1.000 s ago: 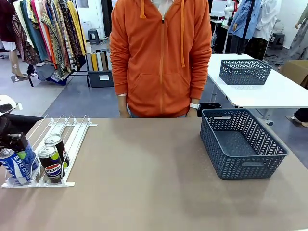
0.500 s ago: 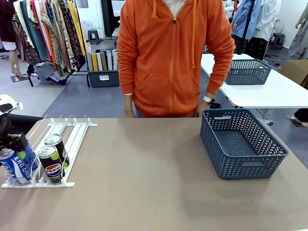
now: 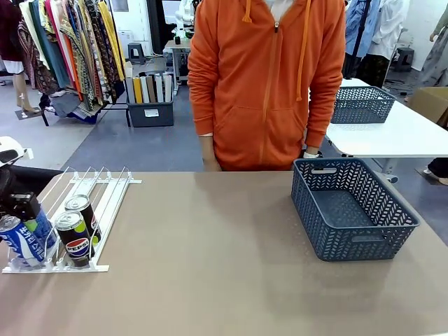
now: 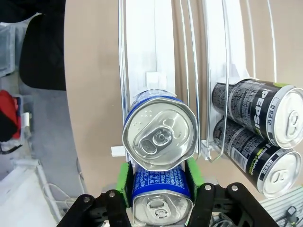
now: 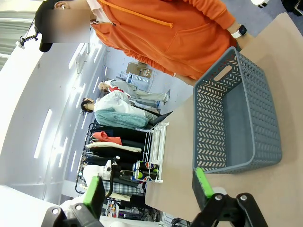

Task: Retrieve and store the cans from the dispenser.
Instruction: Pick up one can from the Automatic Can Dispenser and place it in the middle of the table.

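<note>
Cans (image 3: 75, 238) in dispenser (image 3: 110, 199) at table's (image 3: 210, 266) left, basket (image 3: 302, 203) at right

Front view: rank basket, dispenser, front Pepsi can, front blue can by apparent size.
1. basket, bulkiest.
2. dispenser, similar footprint but flatter.
3. front Pepsi can and front blue can: look alike, blue partly hidden, so unranked.

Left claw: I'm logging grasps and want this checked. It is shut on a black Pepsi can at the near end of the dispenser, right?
No. The left claw is shut on a blue can, not a black Pepsi one, at the near end of the dispenser; the left wrist view shows it.
</note>
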Motion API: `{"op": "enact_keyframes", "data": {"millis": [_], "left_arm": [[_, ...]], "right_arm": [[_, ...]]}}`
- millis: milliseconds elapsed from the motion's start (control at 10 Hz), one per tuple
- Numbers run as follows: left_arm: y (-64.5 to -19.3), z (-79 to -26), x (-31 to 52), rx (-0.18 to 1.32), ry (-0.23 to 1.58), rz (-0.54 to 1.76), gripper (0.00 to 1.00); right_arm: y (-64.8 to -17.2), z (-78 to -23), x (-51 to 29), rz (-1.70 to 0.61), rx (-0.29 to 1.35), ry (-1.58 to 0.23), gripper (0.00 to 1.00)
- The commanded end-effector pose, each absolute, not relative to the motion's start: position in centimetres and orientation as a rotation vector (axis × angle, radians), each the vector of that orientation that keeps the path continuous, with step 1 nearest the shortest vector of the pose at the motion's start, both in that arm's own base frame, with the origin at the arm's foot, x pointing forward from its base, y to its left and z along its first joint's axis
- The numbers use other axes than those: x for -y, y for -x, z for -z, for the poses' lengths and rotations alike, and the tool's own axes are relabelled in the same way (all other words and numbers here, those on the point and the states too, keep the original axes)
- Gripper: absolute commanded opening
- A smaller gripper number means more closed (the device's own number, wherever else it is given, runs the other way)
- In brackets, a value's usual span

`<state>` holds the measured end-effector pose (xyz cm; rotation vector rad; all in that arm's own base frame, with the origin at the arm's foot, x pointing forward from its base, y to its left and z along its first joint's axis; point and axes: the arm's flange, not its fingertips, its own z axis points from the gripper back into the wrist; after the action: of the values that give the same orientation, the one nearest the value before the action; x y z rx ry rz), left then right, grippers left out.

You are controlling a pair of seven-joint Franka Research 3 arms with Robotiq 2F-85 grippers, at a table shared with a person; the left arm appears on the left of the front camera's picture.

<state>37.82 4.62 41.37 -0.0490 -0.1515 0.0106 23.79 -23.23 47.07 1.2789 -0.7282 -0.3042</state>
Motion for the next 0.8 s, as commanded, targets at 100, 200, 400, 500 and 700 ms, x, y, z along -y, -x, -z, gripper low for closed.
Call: {"op": "enact_keyframes", "data": {"millis": [100, 200, 400, 500, 700], "left_arm": [[-36.31, -41.84, -4.27, 0.110, 0.029, -0.002, 0.00], [-36.42, -41.43, -4.19, 0.073, 0.028, 0.004, 0.00], [-36.41, -41.39, -4.17, 0.066, 0.031, 0.010, 1.00], [-36.49, -41.45, -4.21, 0.073, 0.027, 0.003, 1.00], [-36.52, -41.51, -4.18, 0.075, 0.027, -0.003, 1.00]], "right_arm": [[-24.13, -47.26, 23.34, 0.287, 0.763, -1.287, 1.00], [-24.13, -47.26, 23.34, 0.287, 0.763, -1.287, 1.00], [-24.13, -47.26, 23.34, 0.287, 0.763, -1.287, 1.00], [-24.13, -47.26, 23.34, 0.287, 0.763, -1.287, 1.00], [-24.13, -47.26, 23.34, 0.287, 0.763, -1.287, 1.00]]}}
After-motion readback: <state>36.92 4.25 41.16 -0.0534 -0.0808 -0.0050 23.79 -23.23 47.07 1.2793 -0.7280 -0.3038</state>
